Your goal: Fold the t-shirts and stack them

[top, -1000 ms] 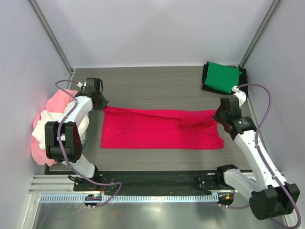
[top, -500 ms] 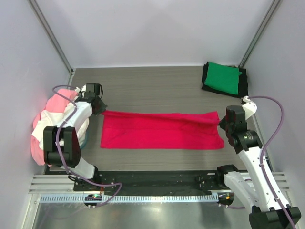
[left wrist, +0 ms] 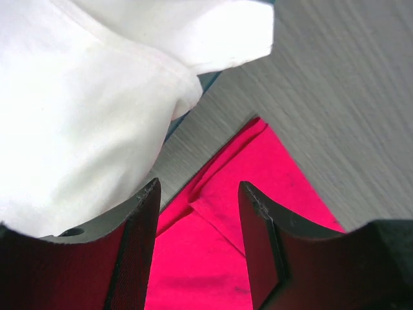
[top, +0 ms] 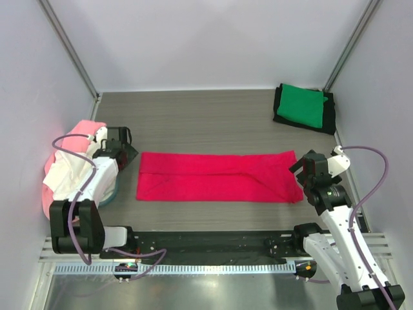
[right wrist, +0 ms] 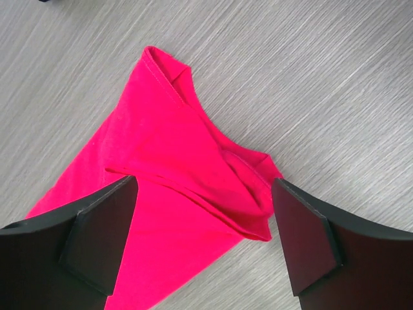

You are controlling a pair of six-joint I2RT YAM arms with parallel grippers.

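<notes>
The crimson t-shirt point(top: 216, 176) lies flat on the table as a long folded strip. My left gripper point(top: 129, 155) hovers open over its left end, where a folded corner point(left wrist: 277, 174) shows between and beyond the left gripper's point(left wrist: 199, 187) fingers. Over the strip's right end my right gripper point(top: 298, 169) stands wide open, nothing held. In the right wrist view that gripper point(right wrist: 205, 183) frames the crimson shirt's hemmed end point(right wrist: 168, 129). A folded green t-shirt point(top: 302, 104) rests on a black one point(top: 330, 121) at the back right.
A heap of unfolded shirts sits at the left edge: light pink point(top: 80, 132), white point(top: 68, 174) and a teal one point(top: 111, 190) underneath. The white cloth point(left wrist: 84, 97) fills the upper left of the left wrist view. Walls close in on three sides.
Both grippers were shut on the crimson shirt's far corners; they drew that edge towards the near side, opened and let go. The shirt now lies flat.
</notes>
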